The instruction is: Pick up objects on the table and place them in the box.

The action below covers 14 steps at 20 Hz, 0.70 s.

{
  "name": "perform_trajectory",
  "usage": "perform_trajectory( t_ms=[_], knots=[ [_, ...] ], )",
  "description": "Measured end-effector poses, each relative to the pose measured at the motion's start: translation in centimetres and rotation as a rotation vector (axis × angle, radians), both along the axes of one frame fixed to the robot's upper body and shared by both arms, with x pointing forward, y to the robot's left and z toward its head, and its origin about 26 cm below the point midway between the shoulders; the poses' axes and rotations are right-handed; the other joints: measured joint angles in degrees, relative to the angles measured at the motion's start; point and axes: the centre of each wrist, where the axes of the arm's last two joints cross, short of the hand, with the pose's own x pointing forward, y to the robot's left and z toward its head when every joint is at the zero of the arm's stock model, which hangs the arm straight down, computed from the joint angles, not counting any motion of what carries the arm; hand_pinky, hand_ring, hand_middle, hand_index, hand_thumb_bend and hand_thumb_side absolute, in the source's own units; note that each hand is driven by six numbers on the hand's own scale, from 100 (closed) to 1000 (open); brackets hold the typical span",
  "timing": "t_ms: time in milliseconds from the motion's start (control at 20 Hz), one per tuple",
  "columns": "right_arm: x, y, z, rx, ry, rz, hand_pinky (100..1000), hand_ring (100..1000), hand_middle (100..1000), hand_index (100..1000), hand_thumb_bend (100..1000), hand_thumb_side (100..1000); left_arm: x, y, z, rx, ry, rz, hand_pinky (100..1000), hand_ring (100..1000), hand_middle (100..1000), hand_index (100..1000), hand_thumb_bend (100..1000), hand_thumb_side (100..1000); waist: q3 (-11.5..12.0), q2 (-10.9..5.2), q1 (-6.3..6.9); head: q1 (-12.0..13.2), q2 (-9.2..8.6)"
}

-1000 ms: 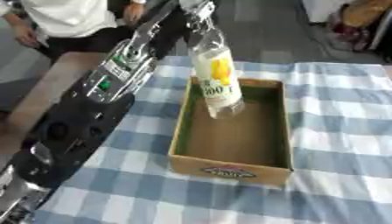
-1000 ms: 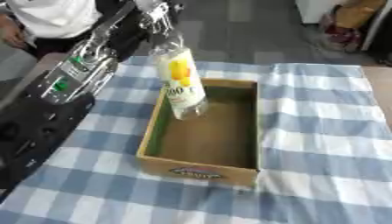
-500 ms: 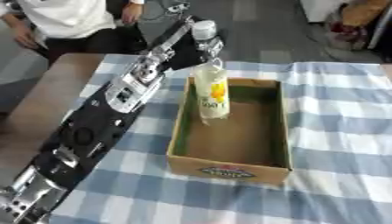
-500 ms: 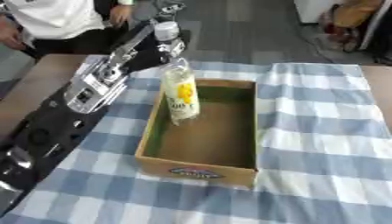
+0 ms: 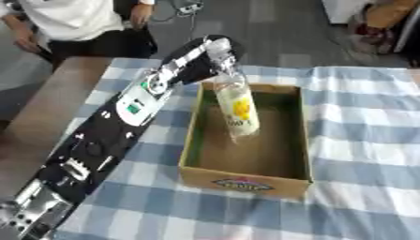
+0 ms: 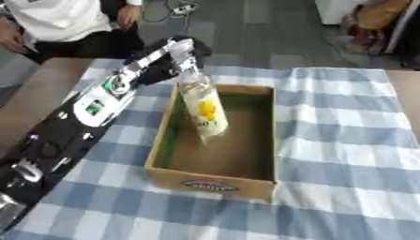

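The left arm [image 5: 123,126] enters from the lower left corner and extends diagonally up and to the right across the tabletop [image 5: 361,122], which is covered with a blue-and-white checked cloth. The arm is black with silver joints; a small green mark shows on a pale panel partway along the forearm. The left hand [image 5: 215,54] sits at the far end of the arm, above the far left corner of the cardboard box [image 5: 246,180]. Its fingers are opening, letting go of the neck and cap end of a clear plastic bottle [image 5: 236,108].

The bottle is below the hand, tilted, with the cap end up and toward the far side and the base pointing down into the box. The lower part of the bottle lies inside the box opening, near the left wall. Whether the base touches the box floor cannot be determined. The bottle carries a white label with a yellow graphic; its print is not legible.

The box is open-topped and rectangular, with a brown interior floor and greenish inner walls. The near outer wall carries an oval logo in red and dark colours; its text cannot be read.

The right hand appears in neither view.
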Motion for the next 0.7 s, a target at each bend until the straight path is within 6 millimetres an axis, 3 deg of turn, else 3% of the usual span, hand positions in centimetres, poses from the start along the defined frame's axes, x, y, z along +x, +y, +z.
perform_trajectory(
  t_ms=[50, 100, 150, 250, 350, 700],
  knots=[
    [0.0, 0.01, 0.03, -0.001, -0.001, 0.001, 160, 302, 247, 368, 100, 903, 0.02, 0.03, -0.03, 0.008, 0.008, -0.007, 755, 798, 837, 936, 414, 957, 0.0, 0.0, 0.01, 0.0, 0.0],
    [0.01, 0.01, 0.04, -0.001, -0.002, 0.001, 160, 302, 247, 368, 100, 903, 0.02, 0.04, -0.04, 0.016, 0.013, -0.015, 768, 808, 846, 943, 442, 954, 0.0, 0.0, 0.01, 0.0, 0.0],
    [0.01, 0.02, 0.04, -0.002, -0.002, 0.001, 160, 302, 247, 368, 100, 903, 0.02, 0.04, -0.04, 0.024, 0.018, -0.023, 822, 857, 883, 971, 558, 949, 0.0, 0.0, 0.02, 0.0, 0.0],
    [0.01, 0.02, 0.05, -0.002, -0.002, 0.001, 160, 302, 247, 367, 100, 903, 0.02, 0.04, -0.04, 0.037, 0.024, -0.039, 870, 890, 919, 1000, 680, 961, 0.0, 0.0, 0.03, 0.0, 0.0],
    [0.01, 0.02, 0.05, -0.002, -0.002, 0.001, 160, 302, 247, 367, 100, 902, 0.02, 0.04, -0.04, 0.049, 0.027, -0.054, 901, 906, 933, 1000, 749, 961, 0.0, 0.0, 0.03, 0.0, 0.0],
    [0.02, 0.04, 0.12, -0.001, -0.004, 0.003, 159, 302, 247, 368, 100, 902, -0.07, 0.02, 0.25, 0.052, 0.013, -0.073, 899, 898, 933, 1000, 725, 934, 0.0, 0.0, 0.07, 0.0, 0.0]
  ],
)
